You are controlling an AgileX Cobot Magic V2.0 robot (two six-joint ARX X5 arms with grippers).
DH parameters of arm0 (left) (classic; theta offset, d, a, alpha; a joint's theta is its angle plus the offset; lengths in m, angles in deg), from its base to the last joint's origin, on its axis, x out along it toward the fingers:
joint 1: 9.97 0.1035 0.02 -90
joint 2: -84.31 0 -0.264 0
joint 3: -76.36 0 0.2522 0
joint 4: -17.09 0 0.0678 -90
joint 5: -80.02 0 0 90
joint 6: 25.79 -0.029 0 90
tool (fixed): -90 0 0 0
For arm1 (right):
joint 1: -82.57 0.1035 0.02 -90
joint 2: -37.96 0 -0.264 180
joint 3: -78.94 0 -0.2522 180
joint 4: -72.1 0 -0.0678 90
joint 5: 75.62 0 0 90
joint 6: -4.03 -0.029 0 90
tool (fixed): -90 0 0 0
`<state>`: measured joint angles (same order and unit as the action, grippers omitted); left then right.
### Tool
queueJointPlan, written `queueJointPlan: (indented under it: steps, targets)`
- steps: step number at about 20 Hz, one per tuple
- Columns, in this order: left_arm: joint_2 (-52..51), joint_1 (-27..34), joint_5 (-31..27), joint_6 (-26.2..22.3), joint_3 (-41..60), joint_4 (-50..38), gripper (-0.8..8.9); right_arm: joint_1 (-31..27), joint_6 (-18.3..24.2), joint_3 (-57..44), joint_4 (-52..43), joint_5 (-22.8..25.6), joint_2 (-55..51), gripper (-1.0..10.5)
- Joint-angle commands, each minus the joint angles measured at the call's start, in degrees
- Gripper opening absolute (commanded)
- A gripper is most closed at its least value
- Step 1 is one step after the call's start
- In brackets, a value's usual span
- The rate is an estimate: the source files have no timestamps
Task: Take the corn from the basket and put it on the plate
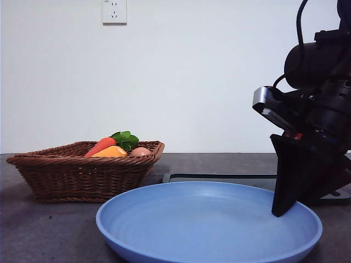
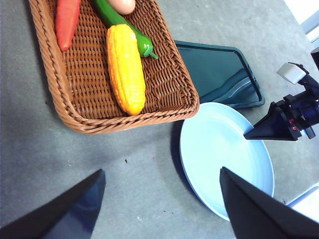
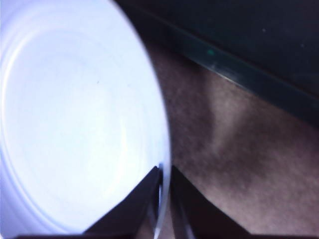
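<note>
Your right gripper [image 3: 160, 185] pinched the round light-blue plastic plate's [image 1: 137, 211] rim; your left gripper [image 2: 162, 199] hovered, jaws apart. You needed it lowered across the bumpy yellow corn cob's [image 2: 125, 68] middle in the brown wicker basket [image 2: 45, 55].

**Clearance check: basket open from above, plate edge occupied**

The left hand [image 2: 159, 209] hangs high with jaws wide apart; bare table [image 2: 99, 164] lies directly below it. Ahead of it, the basket [image 2: 55, 99] is uncovered. The corn [image 2: 125, 69] lies on the wicker floor with a green vegetable [image 2: 122, 25] touching its far side and a carrot [image 2: 67, 20] apart from it. The plate [image 2: 219, 149] holds nothing, but the right hand [image 2: 249, 134] pinches its rim on the side farthest from the basket. A dark tray [image 2: 219, 69] lies beyond.
</note>
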<state>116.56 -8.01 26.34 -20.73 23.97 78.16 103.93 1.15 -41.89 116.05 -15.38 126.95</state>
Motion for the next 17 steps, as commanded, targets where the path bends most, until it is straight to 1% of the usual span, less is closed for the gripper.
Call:
queueJointPlan:
  steps: [1, 5, 7, 9, 10, 13, 17]
  targets:
    - [0.9, -0.1, 0.3, 0.4, -1.3, -1.6, 3.75, 0.4, -0.8, 1.0, -0.1, 0.2, 1.0, 0.0]
    - [3.2, -0.2, 0.0, 0.6, -2.8, -2.8, 3.75, 0.3, -1.4, 1.2, 2.3, -0.5, -2.6, 0.0]
    - [5.5, -0.9, -0.8, 0.7, -3.9, -4.6, 3.75, 0.4, -1.4, 1.2, 6.1, -0.5, -6.7, 0.0]
    - [8.8, -2.7, -1.0, 2.3, -4.6, -8.3, 3.75, 0.4, -1.0, 1.2, 10.4, -0.4, -11.5, 0.0]
    - [10.8, -4.0, -2.1, 2.8, -5.1, -9.7, 3.75, 0.4, -0.9, 1.2, 12.4, -0.4, -14.2, 0.0]
    - [17.3, -9.5, -8.7, 3.1, -7.0, -12.3, 3.75, 0.3, -1.4, 1.2, 15.8, -0.4, -22.7, 0.0]
    - [28.2, -16.6, -16.2, 3.3, -10.3, -16.3, 3.77, -0.3, -4.7, 1.2, 16.6, -0.2, -32.1, 0.0]
